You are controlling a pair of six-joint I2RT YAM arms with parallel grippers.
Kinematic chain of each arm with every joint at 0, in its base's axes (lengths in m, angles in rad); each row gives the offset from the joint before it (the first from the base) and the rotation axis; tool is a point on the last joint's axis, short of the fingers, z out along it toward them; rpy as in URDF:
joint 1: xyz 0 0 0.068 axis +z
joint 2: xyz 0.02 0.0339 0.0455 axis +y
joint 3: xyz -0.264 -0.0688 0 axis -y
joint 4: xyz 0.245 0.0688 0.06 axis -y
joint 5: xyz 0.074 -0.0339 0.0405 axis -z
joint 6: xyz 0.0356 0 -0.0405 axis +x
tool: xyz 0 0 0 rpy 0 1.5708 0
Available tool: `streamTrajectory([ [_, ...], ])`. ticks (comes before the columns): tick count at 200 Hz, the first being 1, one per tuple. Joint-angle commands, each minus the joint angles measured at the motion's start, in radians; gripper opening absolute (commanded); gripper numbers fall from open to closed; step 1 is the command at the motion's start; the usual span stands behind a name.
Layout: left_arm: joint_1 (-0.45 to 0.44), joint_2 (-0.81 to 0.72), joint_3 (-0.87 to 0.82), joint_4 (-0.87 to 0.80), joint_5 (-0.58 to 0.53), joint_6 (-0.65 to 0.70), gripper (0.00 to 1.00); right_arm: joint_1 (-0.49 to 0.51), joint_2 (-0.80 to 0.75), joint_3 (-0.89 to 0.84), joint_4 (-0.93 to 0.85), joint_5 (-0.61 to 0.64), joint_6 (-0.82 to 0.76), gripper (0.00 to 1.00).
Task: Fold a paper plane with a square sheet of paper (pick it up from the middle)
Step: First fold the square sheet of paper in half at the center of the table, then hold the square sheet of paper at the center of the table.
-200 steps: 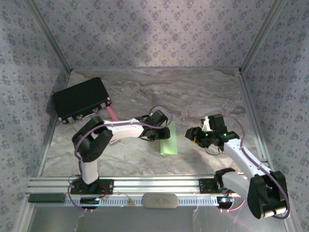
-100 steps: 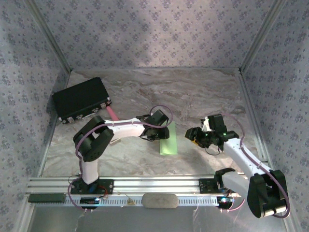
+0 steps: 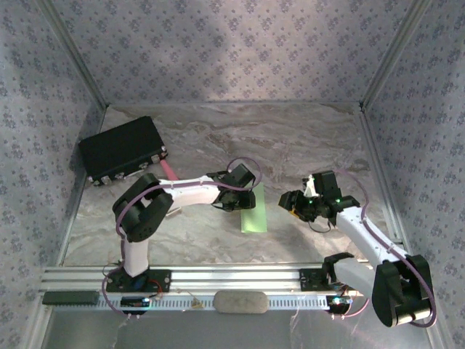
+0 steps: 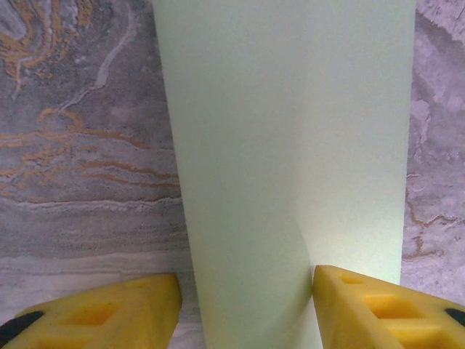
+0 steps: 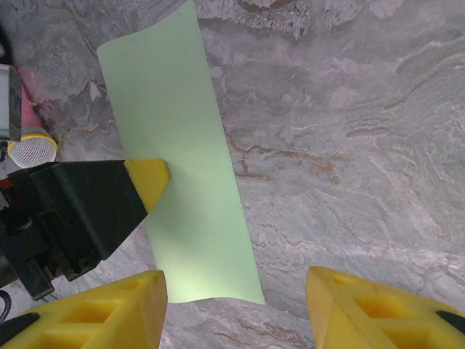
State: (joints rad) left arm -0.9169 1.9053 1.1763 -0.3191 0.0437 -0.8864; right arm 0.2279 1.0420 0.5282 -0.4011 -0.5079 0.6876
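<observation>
- The marbled surface [image 3: 305, 145] carries the square sheet of paper [image 3: 253, 218], now a long, narrow pale-green strip lying flat near the middle, between the two arms.
- In the top view the strip's long axis runs from the near side toward the far side, only slightly slanted.
- The left gripper [image 3: 237, 196] is plainly the nearer one. It sits over the strip's middle, and part of the paper stretches straight out ahead of it, as the left wrist view shows.
- Its jaws are spread and straddle part of the strip's width, one yellow finger [image 4: 102, 309] just beside one long edge and the other over the paper, well inside the opposite edge. I judge that it is not pinching the paper.
- The right gripper [image 3: 293, 204] hangs to the right of the strip, apart from it, also spread and holding nothing. From it the paper lies ahead and to the left, with the near corner just inside its reach.
- Any coming fold probably turns on that long axis, with the left gripper anchoring the middle.
</observation>
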Motion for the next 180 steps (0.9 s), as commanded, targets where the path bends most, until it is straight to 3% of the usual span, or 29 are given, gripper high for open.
streamTrajectory([
  [1, 0.006, 0.123, -0.034, 0.005, -0.044, 0.028, 0.55, 0.007, 0.004, 0.023, -0.033, 0.016, -0.014, 0.55],
  [89, 0.005, 0.136, -0.03, -0.001, -0.045, 0.05, 0.55, 0.006, 0.016, 0.023, -0.034, 0.015, -0.017, 0.55],
  [127, 0.004, 0.132, -0.035, 0.003, -0.049, 0.058, 0.47, 0.006, 0.016, 0.024, -0.034, 0.015, -0.016, 0.55],
  [180, 0.004, 0.136, -0.03, -0.001, -0.047, 0.061, 0.5, 0.008, 0.016, 0.023, -0.033, 0.014, -0.014, 0.55],
])
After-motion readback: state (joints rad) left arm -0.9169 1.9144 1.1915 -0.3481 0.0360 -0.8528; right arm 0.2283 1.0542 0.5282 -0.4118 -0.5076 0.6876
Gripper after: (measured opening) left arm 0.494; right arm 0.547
